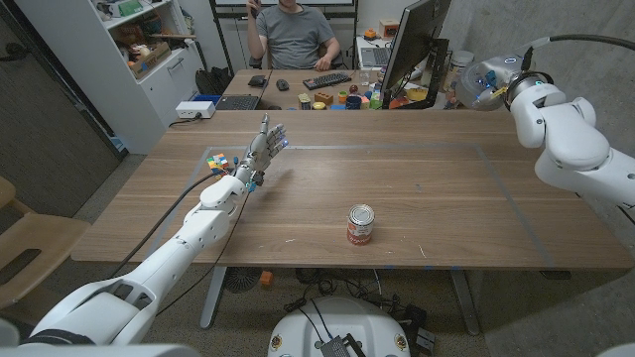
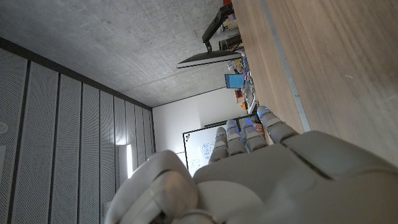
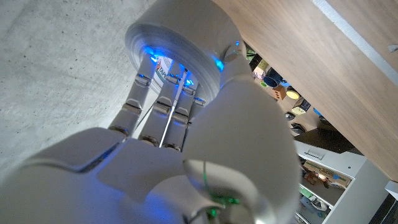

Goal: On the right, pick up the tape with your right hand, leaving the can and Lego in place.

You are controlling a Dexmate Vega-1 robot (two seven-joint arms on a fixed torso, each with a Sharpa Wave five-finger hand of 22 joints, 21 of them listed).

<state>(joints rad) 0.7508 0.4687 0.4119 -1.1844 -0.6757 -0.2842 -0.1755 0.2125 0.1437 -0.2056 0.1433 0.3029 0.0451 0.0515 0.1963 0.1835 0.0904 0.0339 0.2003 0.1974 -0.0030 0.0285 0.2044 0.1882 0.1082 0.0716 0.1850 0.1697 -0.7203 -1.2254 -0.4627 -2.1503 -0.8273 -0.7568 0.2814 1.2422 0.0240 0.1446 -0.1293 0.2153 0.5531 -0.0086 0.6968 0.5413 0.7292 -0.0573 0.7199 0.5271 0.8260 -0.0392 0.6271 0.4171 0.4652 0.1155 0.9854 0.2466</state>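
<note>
My right hand [image 1: 508, 89] is raised over the table's far right corner and grips a pale roll of tape [image 1: 480, 83]. In the right wrist view its fingers [image 3: 158, 102] wrap the tape roll [image 3: 180, 43], lit blue. A red and white can [image 1: 360, 224] stands upright near the front middle of the wooden table [image 1: 427, 183]. A small multicoloured Lego piece [image 1: 218, 162] lies at the table's left. My left hand [image 1: 266, 147] is held up just right of the Lego, fingers straight and apart, holding nothing; the left wrist view shows this left hand [image 2: 261, 168] from behind.
A person [image 1: 295, 35] sits behind at a second desk with a keyboard [image 1: 326, 80], small toys [image 1: 347, 98] and a large monitor [image 1: 412, 45]. A shelf unit [image 1: 149, 50] stands at the back left and a wooden chair [image 1: 25, 248] at the left.
</note>
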